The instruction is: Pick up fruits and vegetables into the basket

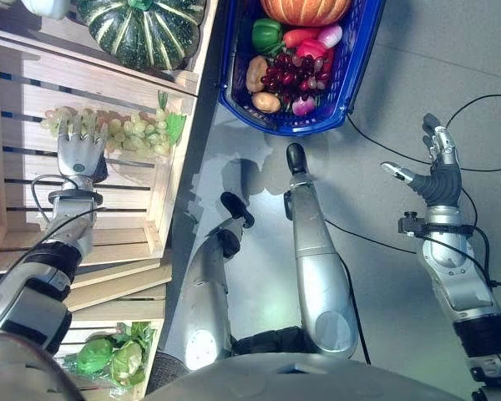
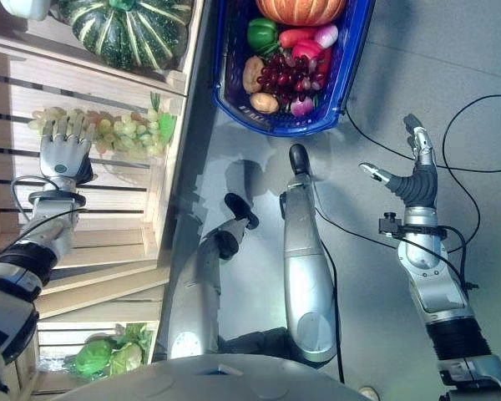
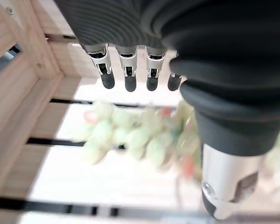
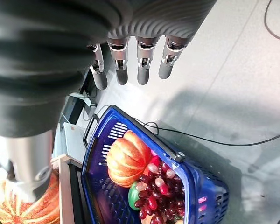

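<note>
A bunch of green grapes (image 1: pixel 125 129) lies on a slatted wooden shelf (image 1: pixel 125 196). My left hand (image 1: pixel 79 150) hovers over its near end, fingers straight and open; the grapes (image 3: pixel 130 137) show pale past the fingers (image 3: pixel 128 77). A blue basket (image 1: pixel 351 71) stands on the floor with an orange pumpkin (image 1: pixel 305 8), a green pepper (image 1: pixel 265 35), dark red grapes (image 1: pixel 288 77) and other produce inside. My right hand (image 1: pixel 438 167) is held open over the bare floor to the right of the basket (image 4: pixel 196 182).
A striped green squash (image 1: pixel 142 29) sits on the upper shelf. Leafy greens (image 1: pixel 113 355) lie in a lower crate. Wooden crate walls (image 1: pixel 179 159) edge the grape shelf. Grey floor lies between shelf and basket.
</note>
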Available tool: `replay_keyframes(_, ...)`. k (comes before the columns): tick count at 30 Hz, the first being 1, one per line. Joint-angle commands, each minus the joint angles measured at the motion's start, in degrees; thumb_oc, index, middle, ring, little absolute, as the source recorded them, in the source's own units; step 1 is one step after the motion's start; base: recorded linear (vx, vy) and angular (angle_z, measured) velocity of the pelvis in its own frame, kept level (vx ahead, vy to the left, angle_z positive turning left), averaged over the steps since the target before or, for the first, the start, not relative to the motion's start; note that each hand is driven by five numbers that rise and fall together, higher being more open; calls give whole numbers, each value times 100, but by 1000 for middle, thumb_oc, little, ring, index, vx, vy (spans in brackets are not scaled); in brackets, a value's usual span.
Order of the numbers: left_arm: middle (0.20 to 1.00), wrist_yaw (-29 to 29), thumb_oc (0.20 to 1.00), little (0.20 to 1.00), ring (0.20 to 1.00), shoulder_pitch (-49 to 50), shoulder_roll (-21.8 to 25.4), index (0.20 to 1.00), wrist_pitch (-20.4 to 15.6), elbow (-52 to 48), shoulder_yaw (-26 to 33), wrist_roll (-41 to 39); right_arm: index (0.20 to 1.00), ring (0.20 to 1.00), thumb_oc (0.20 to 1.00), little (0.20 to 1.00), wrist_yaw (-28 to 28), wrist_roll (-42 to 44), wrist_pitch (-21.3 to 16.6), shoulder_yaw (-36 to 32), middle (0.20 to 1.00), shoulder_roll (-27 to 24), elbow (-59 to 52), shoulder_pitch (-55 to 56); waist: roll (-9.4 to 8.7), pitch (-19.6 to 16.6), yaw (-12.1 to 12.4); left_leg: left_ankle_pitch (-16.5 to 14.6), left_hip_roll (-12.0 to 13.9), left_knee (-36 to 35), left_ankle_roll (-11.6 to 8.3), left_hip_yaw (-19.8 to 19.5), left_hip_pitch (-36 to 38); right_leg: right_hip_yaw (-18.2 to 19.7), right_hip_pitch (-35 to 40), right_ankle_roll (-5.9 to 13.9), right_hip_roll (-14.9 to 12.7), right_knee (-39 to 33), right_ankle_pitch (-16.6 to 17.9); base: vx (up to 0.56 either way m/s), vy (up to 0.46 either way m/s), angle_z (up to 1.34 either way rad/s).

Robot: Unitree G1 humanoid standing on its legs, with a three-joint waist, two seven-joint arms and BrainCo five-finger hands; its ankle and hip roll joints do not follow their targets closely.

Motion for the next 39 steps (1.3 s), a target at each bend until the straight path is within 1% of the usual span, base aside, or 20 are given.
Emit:
replay_keyframes(1, 1000, 391, 1000, 1000, 1000, 298, 105, 1000, 624, 458, 131, 340, 1000, 1000, 1000, 1000, -226, 32, -393, -198, 1000, -259, -376, 193, 386, -218, -280, -282, 38, 508, 29, -59, -629, -11, -121, 566, -97, 70, -405, 0, 0, 0)
replay_keyframes(4, 1000, 491, 1000, 1000, 1000, 203, 110, 1000, 783, 512, 141, 348, 1000, 1000, 1000, 1000, -348, -22, -393, -192, 1000, -271, -401, 157, 371, -218, -279, -314, 63, 590, 36, -71, -784, 5, -269, 559, -79, 115, -403, 0, 0, 0)
replay_keyframes(10, 1000, 487, 1000, 1000, 1000, -103, 154, 1000, 1018, 620, 58, 171, 1000, 1000, 1000, 1000, -529, -150, -452, -161, 1000, -338, -348, 72, 381, -218, -308, -374, 82, 727, 58, -70, -1038, 85, -560, 528, -15, 223, -400, 13, 31, -1)
replay_keyframes(15, 1000, 581, 1000, 1000, 1000, -398, 197, 1000, 1033, 751, 11, 275, 1000, 1000, 1000, 1000, -681, -306, -535, -115, 1000, -390, -251, -8, 369, -218, -337, -435, 120, 867, 75, -72, -1211, 139, -732, 500, 17, 315, -418, 25, 24, -6)
replay_keyframes(16, 1000, 815, 1000, 1000, 1000, -567, 246, 1000, 1002, 759, -4, 340, 1000, 1000, 1000, 1000, -754, -310, -588, -84, 1000, -428, -210, -33, 356, -218, -348, -486, 133, 969, 89, -84, -1312, 170, -826, 486, 38, 385, -438, 32, 7, 1)
replay_keyframes(18, 1000, 922, 1000, 1000, 1000, -670, 275, 1000, 974, 734, -13, 382, 1000, 1000, 1000, 1000, -789, -318, -614, -73, 1000, -438, -202, -44, 350, -218, -350, -512, 143, 1009, 96, -84, -1350, 180, -859, 481, 39, 400, -441, 37, 5, 0)
replay_keyframes(21, 1000, 912, 1000, 1000, 1000, -933, 340, 1000, 926, 616, -95, 351, 1000, 1000, 1000, 1000, -819, -324, -622, -44, 1000, -468, -207, -77, 362, -218, -365, -563, 153, 1110, 107, -92, -1455, 202, -967, 485, 48, 486, -463, 42, 22, 1)
replay_keyframes(24, 1000, 681, 1000, 1000, 1000, -1144, 334, 1000, 881, 676, -186, 269, 1000, 1000, 1000, 1000, -797, -336, -625, -21, 1000, -477, -167, -106, 386, -218, -392, -576, 141, 1153, 108, -87, -1513, 242, -1045, 475, 56, 528, -472, 32, 34, -1)
replay_keyframes(26, 1000, 307, 1000, 1000, 1000, -1286, 336, 1000, 886, 790, -308, -19, 1000, 1000, 1000, 1000, -804, -314, -674, 16, 1000, -505, -111, -140, 401, -218, -416, -581, 141, 1187, 108, -85, -1567, 291, -1113, 468, 76, 569, -476, 14, 17, 0)
replay_keyframes(27, 1000, 249, 1000, 1000, 1000, -1303, 331, 1000, 887, 803, -323, -32, 1000, 1000, 1000, 1000, -805, -312, -675, 17, 1000, -504, -102, -148, 401, -218, -415, -581, 140, 1191, 108, -86, -1574, 297, -1121, 468, 79, 576, -478, 0, 0, 0)
replay_keyframes(30, 1000, -298, 1000, 1000, 1000, -1381, 297, 1000, 972, 1028, -448, -415, 1000, 1000, 1000, 1000, -804, -308, -696, 34, 1000, -506, -25, -198, 407, -218, -442, -584, 145, 1240, 98, -86, -1632, 337, -1189, 456, 106, 623, -479, 9, 26, -5)
replay_keyframes(32, 1000, -533, 1000, 1000, 1000, -1382, 259, 1000, 987, 1220, -536, -704, 1000, 1000, 1000, 1000, -777, -250, -679, 42, 1000, -500, 27, -235, 404, -218, -452, -599, 149, 1284, 92, -86, -1671, 366, -1223, 452, 113, 640, -482, -2, 18, -5)
replay_keyframes(33, 1000, -615, 1000, 1000, 1000, -1372, 225, 1000, 982, 1305, -568, -896, 1000, 1000, 1000, 1000, -754, -201, -677, 49, 1000, -491, 55, -255, 397, -218, -457, -603, 153, 1287, 88, -88, -1679, 378, -1224, 450, 114, 629, -480, 0, 0, 0)
replay_keyframes(39, 1000, -651, 1000, 1000, 1000, -1169, 57, 1000, 890, 1610, -525, -1295, 1000, 1000, 1000, 1000, -705, -111, -724, 74, 1000, -435, 172, -282, 335, -218, -427, -601, 164, 1299, 85, -124, -1717, 343, -1213, 451, 107, 592, -459, -6, 0, 0)
